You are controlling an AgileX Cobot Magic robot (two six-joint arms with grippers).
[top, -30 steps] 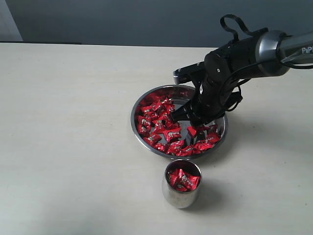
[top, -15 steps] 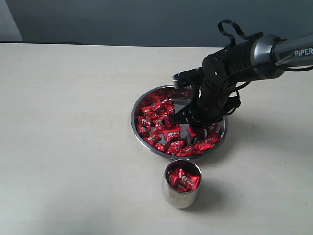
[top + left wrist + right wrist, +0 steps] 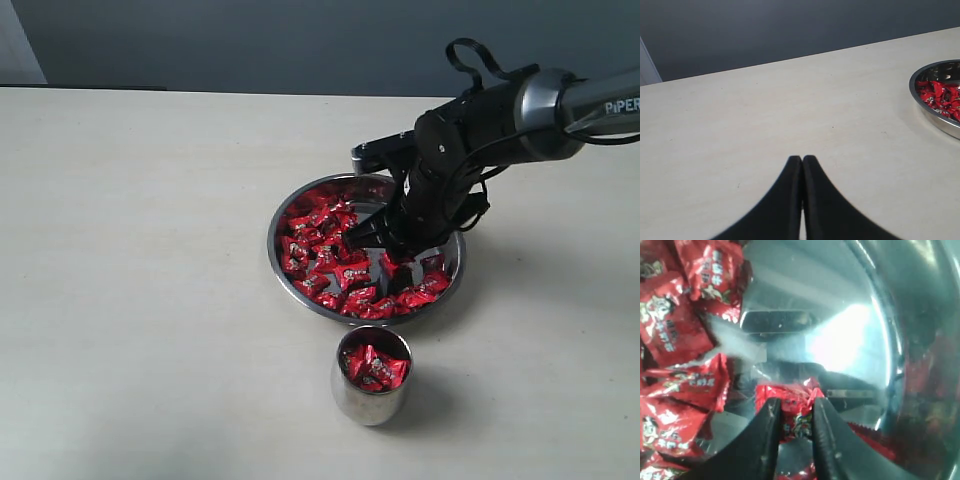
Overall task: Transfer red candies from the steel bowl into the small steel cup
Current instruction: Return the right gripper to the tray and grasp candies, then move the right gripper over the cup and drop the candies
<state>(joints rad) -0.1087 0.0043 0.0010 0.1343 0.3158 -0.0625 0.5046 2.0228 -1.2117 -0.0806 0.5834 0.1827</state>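
Red candies cover most of the steel bowl, mid-table, w/ bare steel showing on its right side. 1 red candy is pinched betw. the 2 fingers of the right gripper. The fingers press its wrapper from both sides, tips low in the bowl by the bare patch. A few more candies lie in the small steel cup, upright just on the camera side of the bowl, not touching it. Left gripper: fingers pressed together, nothing betw. them, over the table, well left of the bowl.
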